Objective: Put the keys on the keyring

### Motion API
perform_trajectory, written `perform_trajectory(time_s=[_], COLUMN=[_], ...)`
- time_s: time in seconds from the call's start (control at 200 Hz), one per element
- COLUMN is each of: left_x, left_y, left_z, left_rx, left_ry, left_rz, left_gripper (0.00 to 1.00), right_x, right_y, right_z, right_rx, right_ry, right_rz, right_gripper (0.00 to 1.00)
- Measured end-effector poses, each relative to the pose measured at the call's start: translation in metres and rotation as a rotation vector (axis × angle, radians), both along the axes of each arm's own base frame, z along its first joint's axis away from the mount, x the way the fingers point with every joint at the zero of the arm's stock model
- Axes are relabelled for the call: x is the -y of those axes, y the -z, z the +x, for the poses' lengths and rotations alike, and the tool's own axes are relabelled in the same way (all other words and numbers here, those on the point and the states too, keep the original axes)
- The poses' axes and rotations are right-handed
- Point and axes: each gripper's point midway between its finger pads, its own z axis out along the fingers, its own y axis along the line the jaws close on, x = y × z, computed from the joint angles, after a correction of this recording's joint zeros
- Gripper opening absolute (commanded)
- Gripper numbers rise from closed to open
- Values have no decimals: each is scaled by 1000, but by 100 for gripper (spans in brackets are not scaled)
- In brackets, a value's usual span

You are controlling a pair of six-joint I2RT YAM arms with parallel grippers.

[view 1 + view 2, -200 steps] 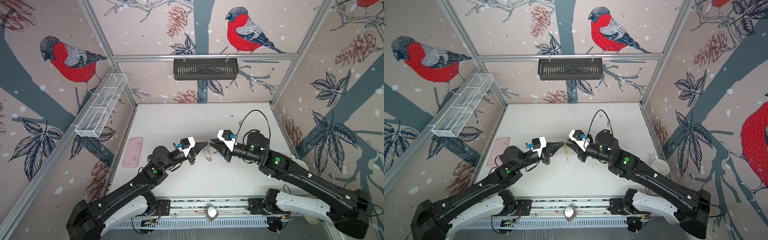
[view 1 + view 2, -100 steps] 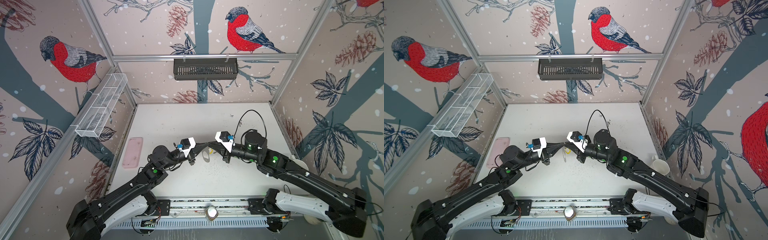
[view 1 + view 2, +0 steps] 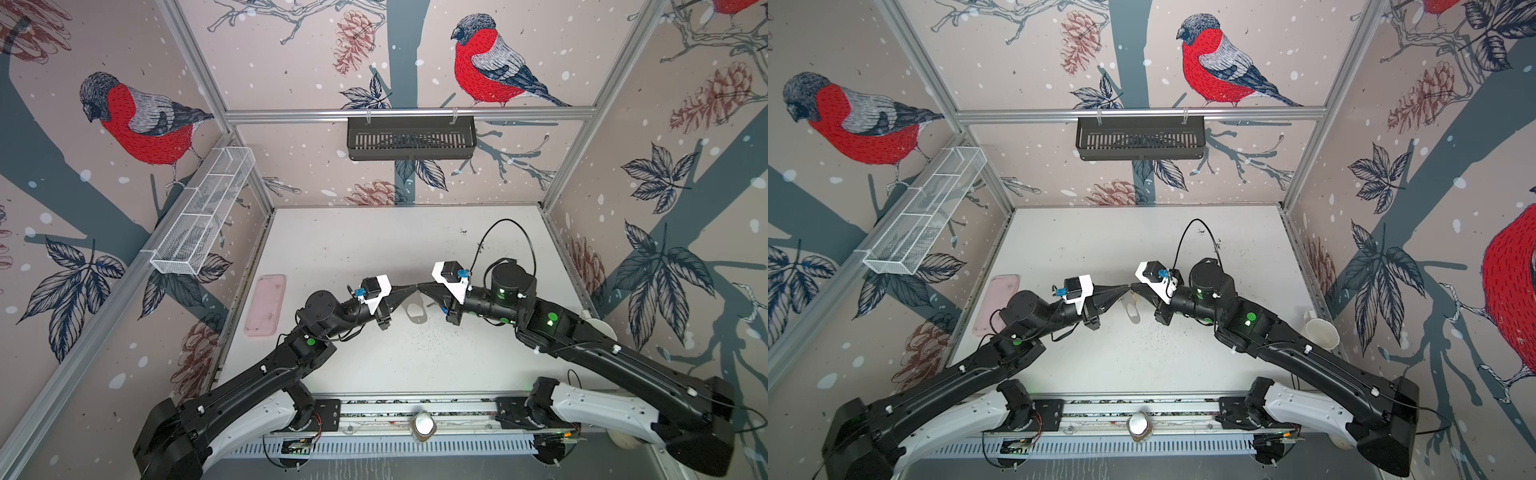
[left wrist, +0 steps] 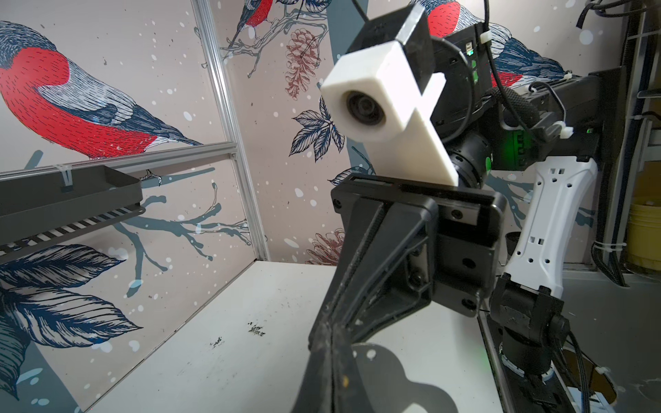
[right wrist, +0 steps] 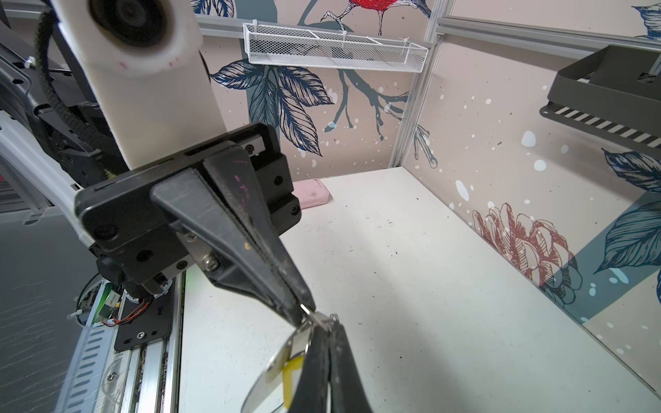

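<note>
The left gripper (image 5: 302,310) pinches a little metal ring (image 5: 307,308). The right gripper (image 5: 329,327) is closed too, tip to tip; what it grips is hard to see. The flat silver oval keyring (image 4: 390,379) and small silver yellow-tagged key (image 5: 294,368) hang below them. A loose pinch would drop them. A blue-tagged key shows on the table, partly hidden by the right gripper.

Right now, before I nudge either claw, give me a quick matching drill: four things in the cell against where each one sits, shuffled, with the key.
Things:
1. pink tray
2. black basket
3. white wire basket
4. yellow tag

Places:
A. hung on the back wall's rail
B. hanging off the table, by the tips where left claw and right claw meet
C. lying flat on the table beside the left wall
D. hung on the left wall's rail

Pairs: 1-C, 2-A, 3-D, 4-B
</note>
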Motion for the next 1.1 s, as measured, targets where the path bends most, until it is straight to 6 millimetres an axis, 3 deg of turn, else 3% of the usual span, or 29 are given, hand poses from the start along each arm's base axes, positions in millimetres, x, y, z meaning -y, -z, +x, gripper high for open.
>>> perform_trajectory(time_s=[0.265,0.485,0.765,0.936,1.101], left_x=[-1,-3,-1,-7,-24], left_y=[-3,-7,-7,-12,-22], left_z=[-11,-20,-21,-17,-13], left_rx=[18,40,45,41,46], left_ry=[58,105,126,81,-7], left_rz=[-10,-16,-16,-26,-50], left_gripper=[0,0,0,24,30], right_x=[-4,-2,-1,0,-1], right_y=[-2,-7,-7,-10,-4], right_z=[-13,-26,-29,-27,-15], right_rx=[-4,1,15,29,22], right_ry=[-77,-136,-157,-143,-93], right_rz=[14,31,19,-11,-82], right_gripper=[13,1,0,0,0])
